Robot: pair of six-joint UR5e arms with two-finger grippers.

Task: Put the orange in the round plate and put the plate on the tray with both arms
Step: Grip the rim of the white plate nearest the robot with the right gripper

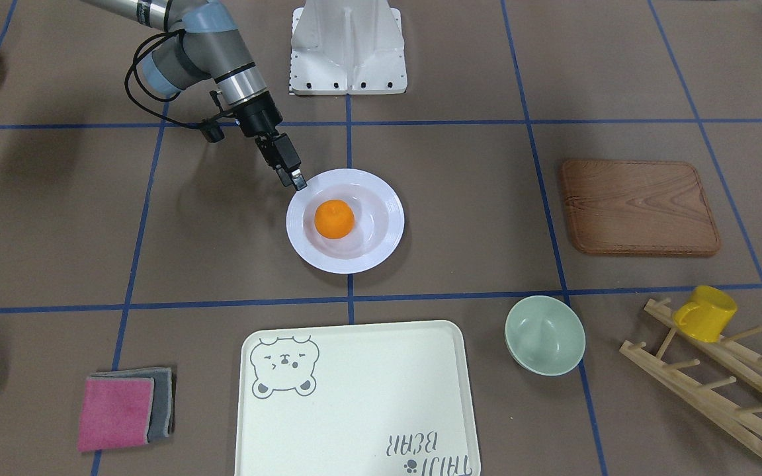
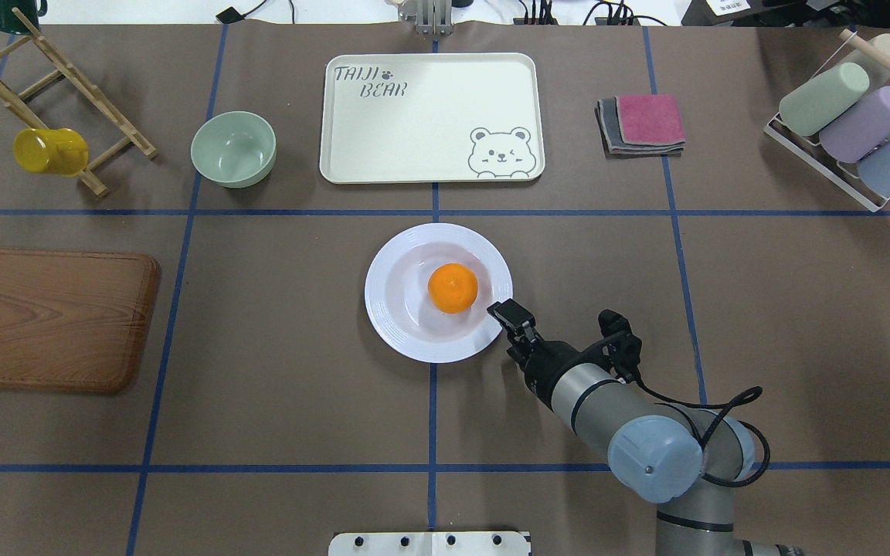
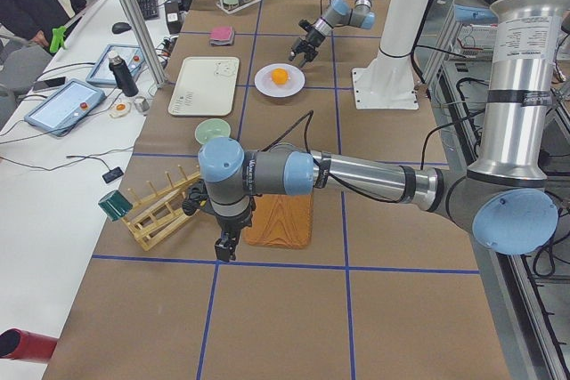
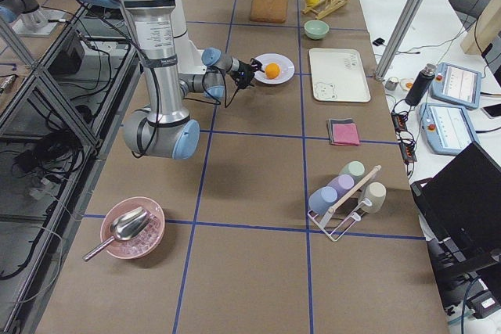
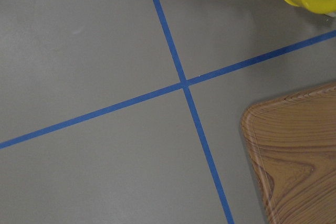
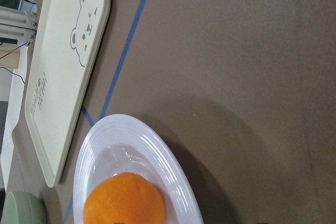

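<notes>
**Task items.** The orange (image 1: 334,219) lies in the well of the round plate (image 1: 386,193), slightly towards the robot's right of centre. The plate rests flat on the counter (image 1: 57,218), at mid-counter, on a blue tape line. The tray (image 1: 361,396) lies flat on the far side of the plate from the robot, apart from it, with one tape line between them. Nothing lies on the tray.

**Right arm.** The right tool (image 1: 296,178) reaches in from the robot's right, tilted downward, with its tip at the plate's near-right rim. The jaws are wide open. They do not pinch the rim. The right wrist view shows the plate rim, the orange and the tray, but no fingers.

**Left arm.** The left tool (image 3: 224,246) points down over the counter at the robot's far left, just beside a corner of the wooden board (image 1: 639,207). It shows only in the side view, so its jaw state cannot be told.

**Other items.**
- A pale-green bowl (image 1: 545,335) stands left of the tray.
- A yellow mug (image 1: 705,313) hangs on a wooden rack (image 1: 718,390) further left.
- Folded cloths (image 1: 123,410) lie right of the tray.
</notes>
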